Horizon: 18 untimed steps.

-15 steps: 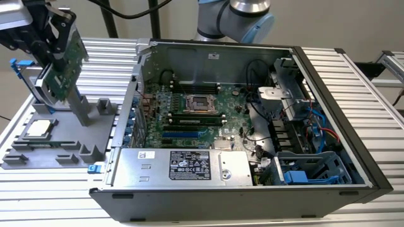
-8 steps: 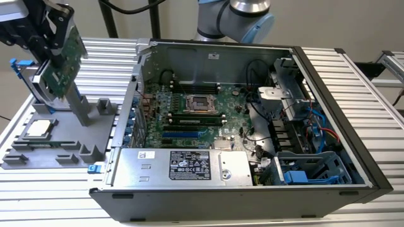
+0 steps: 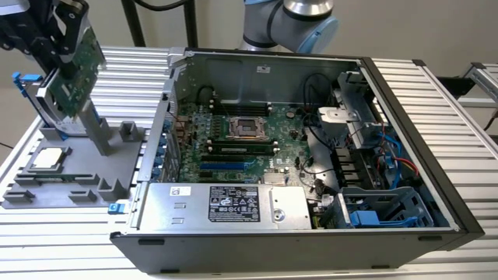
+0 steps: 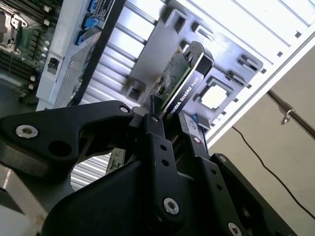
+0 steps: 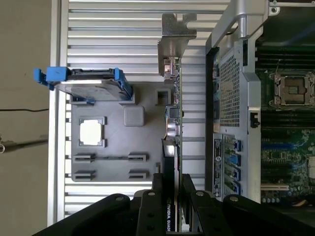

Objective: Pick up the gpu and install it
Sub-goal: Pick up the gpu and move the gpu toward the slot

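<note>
Green-board, black-cooler gpu (image 4: pixel 184 81): clenched in black pincer (image 4: pixel 172 117), held over grey holder tray (image 3: pixel 78 175) beside open computer case (image 3: pixel 272 256); pick-up step, installation judged outstanding.

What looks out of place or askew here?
Nothing spilled or damaged. The green circuit-board gpu with black cooler is clamped in the black pincer over the grey moulded holder tray. It leans slightly in the exterior view, which is the only thing off-square.

The end effector (image 5: pixel 172 187) is clamping the gpu (image 5: pixel 169 157) edge-on, card hanging over the gray holder (image 5: pixel 118 147) where the CPU chip (image 5: pixel 92 132) is lying, open computer case (image 5: pixel 236 88) sitting just beside.
</note>
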Motion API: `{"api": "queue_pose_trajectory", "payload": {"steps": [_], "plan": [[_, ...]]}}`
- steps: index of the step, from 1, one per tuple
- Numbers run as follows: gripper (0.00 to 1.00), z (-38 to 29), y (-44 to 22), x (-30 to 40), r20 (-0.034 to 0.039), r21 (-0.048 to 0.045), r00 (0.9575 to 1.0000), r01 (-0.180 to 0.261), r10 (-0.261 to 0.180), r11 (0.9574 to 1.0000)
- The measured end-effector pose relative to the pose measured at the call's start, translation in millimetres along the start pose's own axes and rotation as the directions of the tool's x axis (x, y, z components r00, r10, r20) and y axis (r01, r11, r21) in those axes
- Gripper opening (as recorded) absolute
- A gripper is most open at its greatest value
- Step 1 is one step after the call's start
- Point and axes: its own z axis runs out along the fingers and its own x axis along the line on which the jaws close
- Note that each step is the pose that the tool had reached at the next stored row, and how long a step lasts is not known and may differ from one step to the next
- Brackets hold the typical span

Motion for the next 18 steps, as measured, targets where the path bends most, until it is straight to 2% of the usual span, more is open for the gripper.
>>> {"api": "queue_pose_trajectory", "payload": {"steps": [8,18], "plan": [[0.0,-7.3,0.7,-0.1,0.0,0.0,1.0,0.0,0.0,1.0],[0.0,-7.7,0.7,-0.1,0.0,0.0,1.0,0.0,0.0,1.0]]}}
